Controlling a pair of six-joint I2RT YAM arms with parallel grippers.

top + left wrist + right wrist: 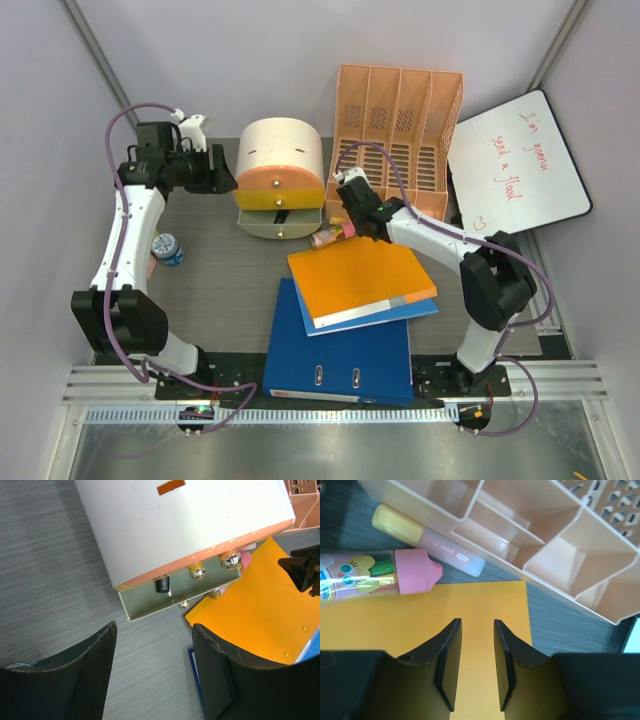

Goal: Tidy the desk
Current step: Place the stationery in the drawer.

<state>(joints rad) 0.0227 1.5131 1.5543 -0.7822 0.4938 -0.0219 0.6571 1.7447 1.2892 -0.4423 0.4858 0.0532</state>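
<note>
The counter [220, 290] fills the middle of the top view, dark grey and crowded toward its far side. On it an orange folder [360, 275] lies askew on a blue binder [335, 350]. At the folder's far edge lie a pink-capped pen pack [370, 577] and, just beside it against the rack [530, 535], a yellow-capped tube [427, 540].

The right jaws hang over the folder's far corner, narrowly apart, with nothing between them. We judge the pen pack to be the target. We would widen the jaws past its girth, shift toward it and close across its width, staying off the rack wall. The left jaws are spread wide and empty, near the drawer box [190, 530].

The pack's other end is cut off and the open drawer holds a small black object. We cannot tell whether the pack rests on the folder or merely touches it.
</note>
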